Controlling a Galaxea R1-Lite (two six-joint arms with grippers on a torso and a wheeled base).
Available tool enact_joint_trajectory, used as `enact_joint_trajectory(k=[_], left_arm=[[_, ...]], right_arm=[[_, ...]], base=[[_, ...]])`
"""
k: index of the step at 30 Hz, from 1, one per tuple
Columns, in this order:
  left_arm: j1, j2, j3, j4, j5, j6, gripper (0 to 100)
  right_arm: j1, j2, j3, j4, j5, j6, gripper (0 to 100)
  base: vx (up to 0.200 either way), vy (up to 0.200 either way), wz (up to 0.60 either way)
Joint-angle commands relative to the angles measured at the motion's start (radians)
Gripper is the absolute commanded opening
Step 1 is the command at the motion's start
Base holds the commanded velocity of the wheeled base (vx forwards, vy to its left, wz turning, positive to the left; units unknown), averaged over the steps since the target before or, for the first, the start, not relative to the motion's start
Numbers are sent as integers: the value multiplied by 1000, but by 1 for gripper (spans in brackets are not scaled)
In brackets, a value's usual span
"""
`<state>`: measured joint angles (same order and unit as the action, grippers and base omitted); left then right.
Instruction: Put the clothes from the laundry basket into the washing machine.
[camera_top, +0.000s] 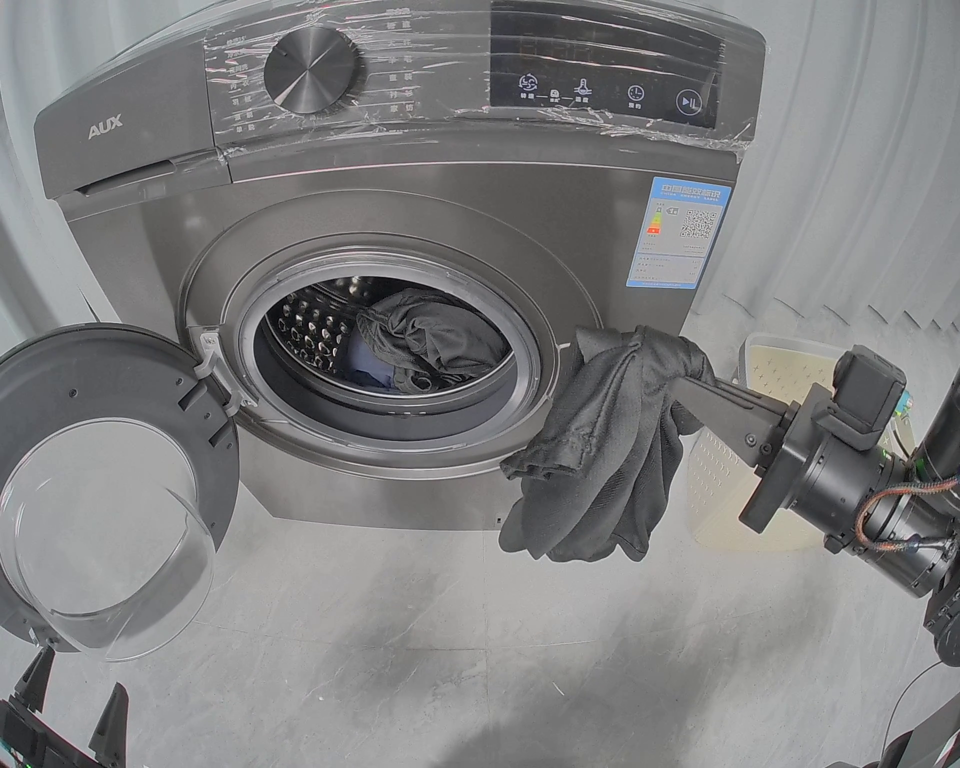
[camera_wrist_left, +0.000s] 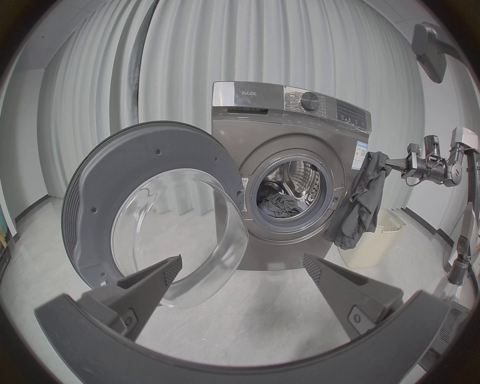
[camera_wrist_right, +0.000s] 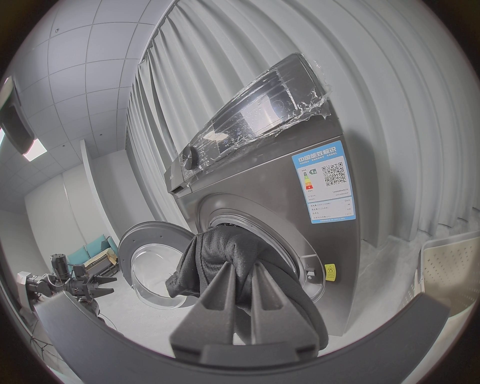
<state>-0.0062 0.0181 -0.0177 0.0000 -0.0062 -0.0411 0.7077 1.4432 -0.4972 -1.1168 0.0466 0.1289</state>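
One pincer (camera_top: 688, 386) tight on dark garment (camera_top: 600, 460)

Right gripper (camera_top: 692, 386) held out level, clamped on a dark garment (camera_top: 600, 450); left gripper (camera_wrist_left: 241, 260) low, fingers spread wide.

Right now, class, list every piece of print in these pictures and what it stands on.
On the washing machine:
Drawer panel: brand logo, three capitals.
Blue label: heading, code square, fine print too small.
Control panel: icons, captions too small.
Dial surround: markings blurred.
Yellow sticker: unreadable.
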Motion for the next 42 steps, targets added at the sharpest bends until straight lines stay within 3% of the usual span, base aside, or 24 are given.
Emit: enact_joint_trajectory(k=[1, 9, 27, 42], left_arm=[[0, -12, 16, 0, 0, 0, 100], [0, -12, 16, 0, -1, 0, 100], [0, -12, 16, 0, 0, 0, 100], [2, -13, 16, -2, -1, 10, 100]], right_arm=[[0, 2, 0, 0, -1, 0, 0], [-2, 2, 0, 0, -1, 0, 0], [-5, 8, 3, 0, -1, 1, 0], [16, 77, -1, -58, -1, 1, 0]], base=[[0, 0, 0], [0, 0, 0], [0, 200, 0], [0, 0, 0]])
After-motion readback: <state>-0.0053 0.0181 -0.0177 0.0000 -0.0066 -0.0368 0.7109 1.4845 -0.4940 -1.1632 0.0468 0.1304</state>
